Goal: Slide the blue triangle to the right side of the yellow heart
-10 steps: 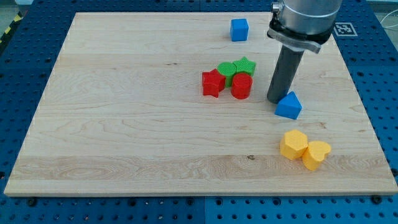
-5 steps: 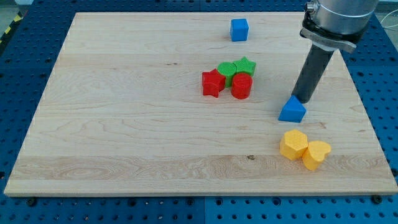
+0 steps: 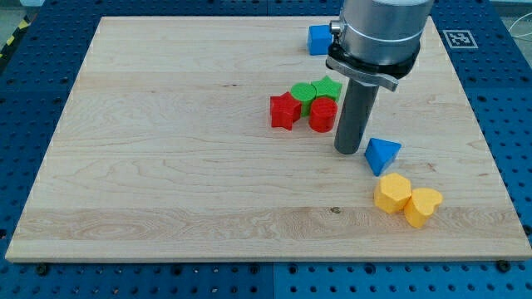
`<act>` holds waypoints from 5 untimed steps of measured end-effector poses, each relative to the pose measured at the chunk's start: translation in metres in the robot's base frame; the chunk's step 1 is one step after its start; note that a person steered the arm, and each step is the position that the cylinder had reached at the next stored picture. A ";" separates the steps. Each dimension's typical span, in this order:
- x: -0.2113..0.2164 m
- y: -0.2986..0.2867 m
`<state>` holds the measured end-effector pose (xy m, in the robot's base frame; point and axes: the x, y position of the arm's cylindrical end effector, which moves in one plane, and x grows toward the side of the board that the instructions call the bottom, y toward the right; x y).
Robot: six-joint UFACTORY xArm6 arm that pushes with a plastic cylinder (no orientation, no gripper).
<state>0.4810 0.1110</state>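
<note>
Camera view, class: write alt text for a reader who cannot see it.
My tip stands just left of the blue triangle, which lies above a yellow hexagon block and the yellow heart. Red and green blocks cluster at the wooden board's centre.

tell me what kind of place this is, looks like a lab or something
Probably a robotics lab bench: a wooden board lies on a blue perforated table, small coloured blocks like the blue triangle sit beside my tip, and a fiducial marker is at the top right.
</note>
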 end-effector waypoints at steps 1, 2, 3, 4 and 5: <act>0.000 0.036; 0.004 0.062; 0.015 0.088; 0.018 0.088; 0.042 0.085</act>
